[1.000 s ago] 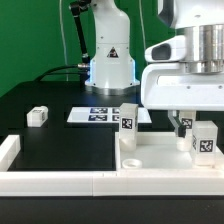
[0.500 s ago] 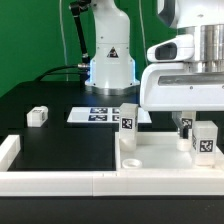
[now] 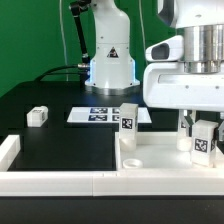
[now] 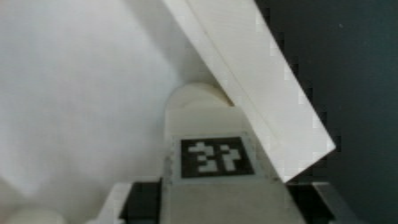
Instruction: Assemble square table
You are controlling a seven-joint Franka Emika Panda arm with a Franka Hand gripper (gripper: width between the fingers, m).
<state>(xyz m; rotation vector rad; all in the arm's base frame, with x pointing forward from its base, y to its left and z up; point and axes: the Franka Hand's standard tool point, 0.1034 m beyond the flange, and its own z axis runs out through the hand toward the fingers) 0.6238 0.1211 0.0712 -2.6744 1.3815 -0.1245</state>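
Leg [image 3: 204,144] turned slightly, gripper [image 3: 200,126] clamped on its sides; light, stiff, slick plastic, prob best held mid-body

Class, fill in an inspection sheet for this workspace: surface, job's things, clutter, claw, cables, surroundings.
Surface: black table, with a white border rail along its near edge.
Job's things: tabletop slab, rimmed face up; two upright legs at its corners; gripped leg standing on the slab; loose leg lying apart on the table.
Clutter: marker board only.
Claw: claw shut on the gripped leg.
Cables: dark cable behind the table.
Surroundings: green backdrop; arm base.
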